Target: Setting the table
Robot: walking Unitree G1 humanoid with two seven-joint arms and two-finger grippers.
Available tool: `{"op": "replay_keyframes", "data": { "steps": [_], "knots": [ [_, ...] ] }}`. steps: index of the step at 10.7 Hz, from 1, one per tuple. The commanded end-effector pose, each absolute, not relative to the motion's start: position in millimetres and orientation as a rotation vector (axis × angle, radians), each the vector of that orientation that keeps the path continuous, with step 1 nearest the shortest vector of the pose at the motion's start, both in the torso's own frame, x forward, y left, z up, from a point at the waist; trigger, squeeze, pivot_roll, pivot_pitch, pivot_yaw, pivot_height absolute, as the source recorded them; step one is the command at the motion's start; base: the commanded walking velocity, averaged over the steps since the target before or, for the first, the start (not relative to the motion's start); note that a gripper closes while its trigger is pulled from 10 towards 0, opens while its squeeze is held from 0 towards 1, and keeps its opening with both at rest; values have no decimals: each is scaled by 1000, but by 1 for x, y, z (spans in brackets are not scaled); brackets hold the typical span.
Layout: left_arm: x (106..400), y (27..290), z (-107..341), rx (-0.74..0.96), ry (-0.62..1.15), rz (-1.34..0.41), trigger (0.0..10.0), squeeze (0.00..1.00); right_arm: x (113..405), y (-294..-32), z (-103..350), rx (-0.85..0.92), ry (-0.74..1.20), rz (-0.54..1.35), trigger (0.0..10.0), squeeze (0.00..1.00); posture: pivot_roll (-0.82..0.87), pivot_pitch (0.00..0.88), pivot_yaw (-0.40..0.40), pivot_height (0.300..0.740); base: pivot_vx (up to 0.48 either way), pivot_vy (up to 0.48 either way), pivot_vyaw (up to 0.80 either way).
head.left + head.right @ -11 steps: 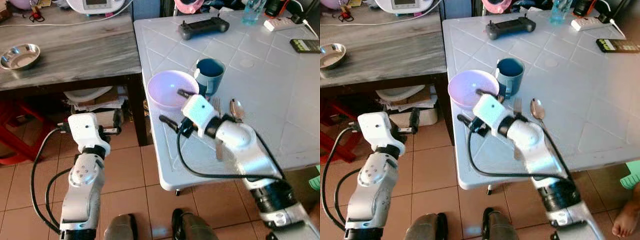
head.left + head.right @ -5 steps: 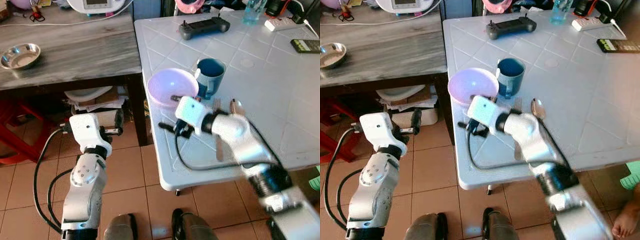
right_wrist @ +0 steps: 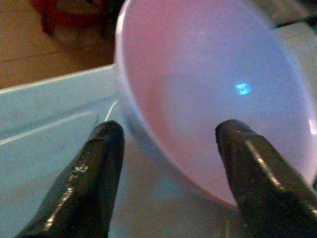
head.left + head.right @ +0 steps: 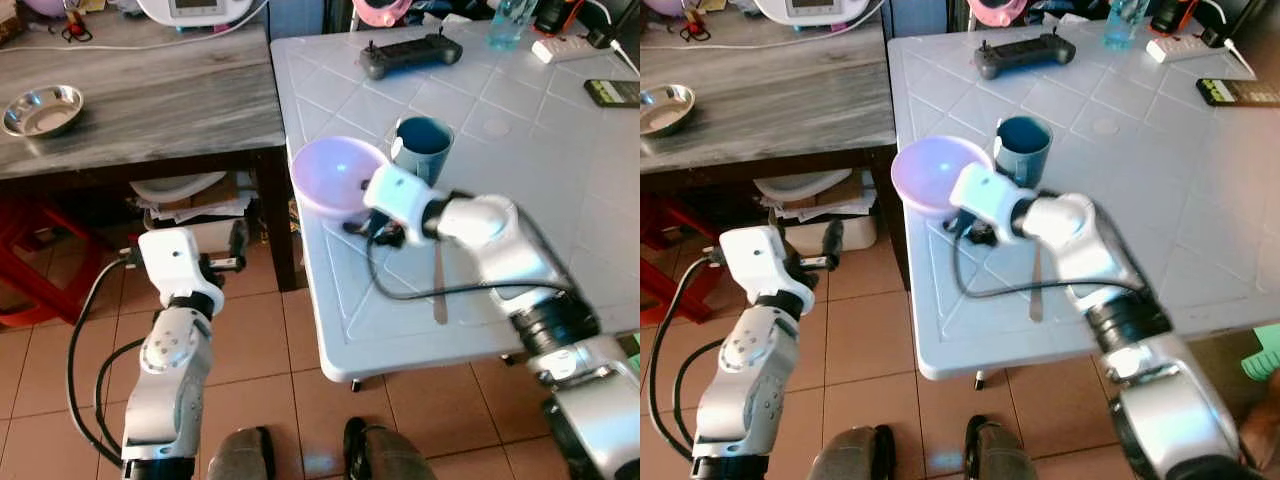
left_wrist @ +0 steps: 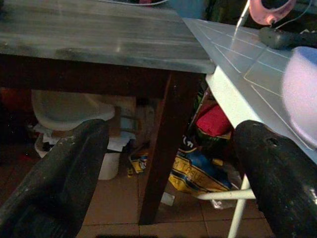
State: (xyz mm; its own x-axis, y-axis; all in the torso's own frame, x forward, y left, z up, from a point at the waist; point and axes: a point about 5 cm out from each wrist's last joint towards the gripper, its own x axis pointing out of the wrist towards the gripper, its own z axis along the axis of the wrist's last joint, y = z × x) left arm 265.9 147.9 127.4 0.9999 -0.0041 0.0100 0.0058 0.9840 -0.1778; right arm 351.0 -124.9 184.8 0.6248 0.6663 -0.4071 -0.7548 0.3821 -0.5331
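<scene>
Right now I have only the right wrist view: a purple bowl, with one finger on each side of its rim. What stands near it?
Observer: A blue mug stands just right of the purple bowl on the white table.
Operator: Any cutlery?
Observer: A fork lies flat on the table, nearer the robot than the mug.
Operator: And my other arm?
Observer: The left gripper is off the table, low beside the wooden table, fingers open and holding nothing.

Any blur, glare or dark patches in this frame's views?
Eye views: sharp but for the blurred right arm, evenly lit. Right wrist view: lilac bowl soft, with a small glare spot; right gripper fingers sharp. Left wrist view: dim under the wooden table.
</scene>
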Motion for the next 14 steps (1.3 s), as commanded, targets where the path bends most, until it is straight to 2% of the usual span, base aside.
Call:
{"op": "replay_keyframes", "data": {
  "steps": [1, 6, 14],
  "knots": [
    [264, 148, 123, -178, 13, -12, 10000, 0, 353, -128, 186, -766, 160, 919, 0, 0, 12, 176, 33, 740, 0, 0, 0],
    [264, 148, 123, -170, 14, -10, 10000, 0, 355, -139, 181, -920, 166, 937, 0, 0, 14, 177, 33, 740, 0, 0, 0],
    [266, 148, 123, -161, 20, 3, 10000, 0, 358, -135, 190, -957, 11, 880, 0, 0, 15, 175, 33, 740, 0, 0, 0]
  ]
}}
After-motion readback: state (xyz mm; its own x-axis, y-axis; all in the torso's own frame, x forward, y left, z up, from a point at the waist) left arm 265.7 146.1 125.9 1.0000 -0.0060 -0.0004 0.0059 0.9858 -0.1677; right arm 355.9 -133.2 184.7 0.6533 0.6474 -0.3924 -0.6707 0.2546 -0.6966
